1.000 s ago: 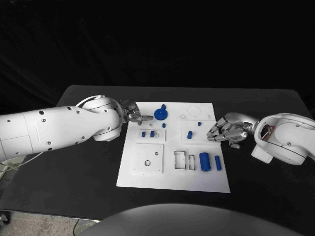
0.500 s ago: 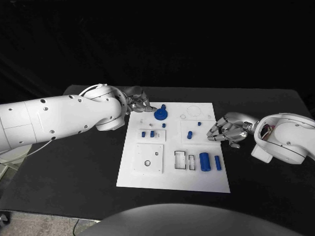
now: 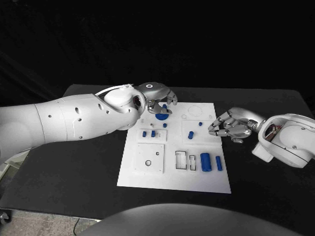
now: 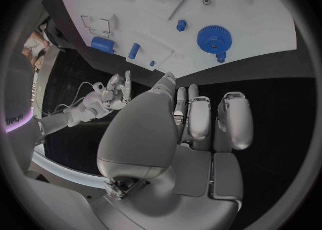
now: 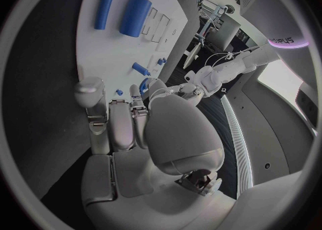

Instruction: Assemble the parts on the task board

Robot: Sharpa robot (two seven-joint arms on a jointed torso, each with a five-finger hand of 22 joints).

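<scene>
The white task board (image 3: 173,172) lies mid-table. A blue gear (image 3: 161,116) (image 4: 214,37) sits near its far left corner, with a small peg (image 3: 164,106) just beyond it. My left hand (image 3: 154,95) (image 4: 195,128) hovers over the far left corner, just beyond the gear, and holds nothing. Short blue pegs (image 3: 148,133) stand below the gear, and others (image 3: 190,134) stand toward the right. A thick cylinder (image 3: 205,162) (image 5: 137,8) and a slim one (image 3: 218,162) (image 5: 104,8) lie near the front right. At the board's right edge my right hand (image 3: 228,127) (image 5: 127,128) has loosely curled fingers and nothing in it.
A square inset with a small hole (image 3: 149,158) and rectangular slots (image 3: 180,160) mark the board's front half. A round recess (image 3: 194,110) lies at the far right. Bare black table (image 3: 72,172) surrounds the board, with its edges not far off on all sides.
My left hand has moved from beside the gear toward the board's far edge, with the arm swinging in over the table. The right hand has barely shifted.
</scene>
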